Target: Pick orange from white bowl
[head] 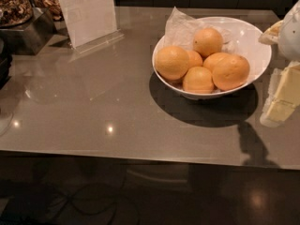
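**Camera view: gripper beside the bowl, orange untouched**

The white bowl [251,34] stands on the grey table [93,121], its fruit heaped toward the near rim. The orange [230,72], large and a bit oblong, lies on the right of the heap, leaning on its neighbours with its top bare, so it looks reachable from above. The gripper [286,95] hangs at the right edge, just beside the bowl and clear of the fruit; whether it is open or closed I cannot tell. Crumpled paper [180,25] lines the far side. A sign stand [86,13] and a dark tray [21,20] sit well apart. The rim and the neighbouring oranges are the likely obstacles.
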Controlling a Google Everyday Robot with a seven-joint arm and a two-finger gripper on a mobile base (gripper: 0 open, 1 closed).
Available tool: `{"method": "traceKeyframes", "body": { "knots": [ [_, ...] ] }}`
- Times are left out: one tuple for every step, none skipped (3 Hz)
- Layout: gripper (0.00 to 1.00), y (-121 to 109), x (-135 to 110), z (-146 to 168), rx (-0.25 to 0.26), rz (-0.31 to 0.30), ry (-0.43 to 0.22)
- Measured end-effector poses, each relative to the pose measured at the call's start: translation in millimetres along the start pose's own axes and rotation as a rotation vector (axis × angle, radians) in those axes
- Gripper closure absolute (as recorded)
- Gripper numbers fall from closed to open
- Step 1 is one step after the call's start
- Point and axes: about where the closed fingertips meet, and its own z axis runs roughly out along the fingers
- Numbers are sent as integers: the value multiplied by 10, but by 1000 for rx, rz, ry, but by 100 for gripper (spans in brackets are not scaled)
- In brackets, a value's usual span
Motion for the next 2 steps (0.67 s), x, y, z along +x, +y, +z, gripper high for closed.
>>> {"method": "traceKeyframes", "body": {
  "knots": [
    [0, 0, 0, 0, 0, 0, 0],
    [0, -100, -18, 17, 35, 61, -50]
  ]
}}
